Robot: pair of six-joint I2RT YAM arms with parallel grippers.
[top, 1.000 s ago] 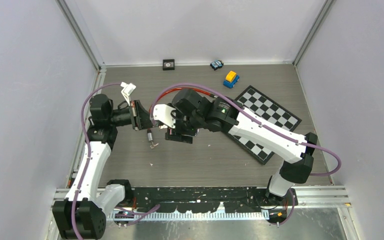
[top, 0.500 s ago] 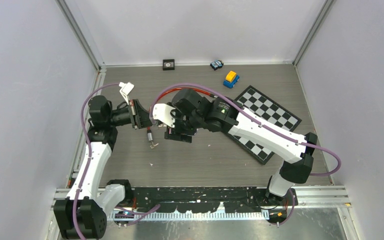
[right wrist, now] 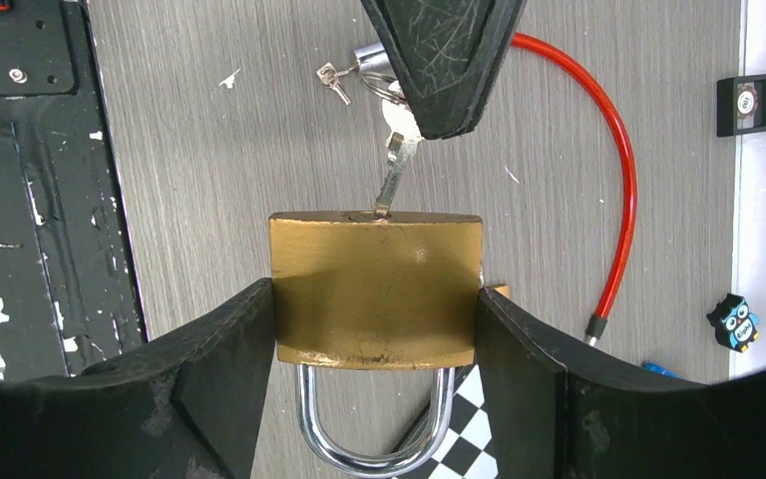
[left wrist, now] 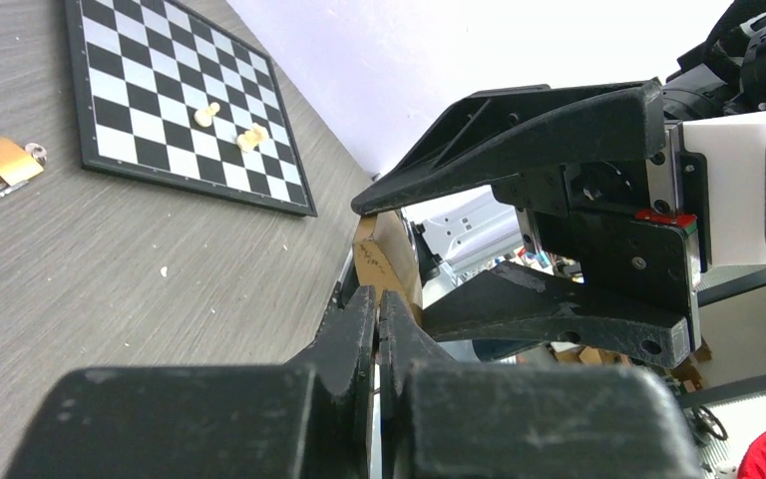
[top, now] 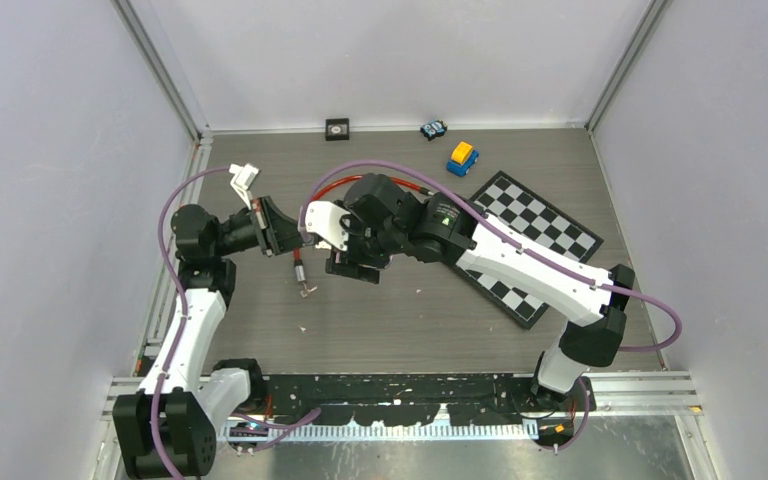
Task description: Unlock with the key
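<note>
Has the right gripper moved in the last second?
Yes, slightly: the right gripper, holding the padlock, has edged left, away from the chessboard.

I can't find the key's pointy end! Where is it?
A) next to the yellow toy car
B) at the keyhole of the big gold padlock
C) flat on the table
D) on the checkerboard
B: in the right wrist view the key, pinched by the left gripper, has its tip at the keyhole of the padlock, which the right gripper holds up between its fingers.
</note>
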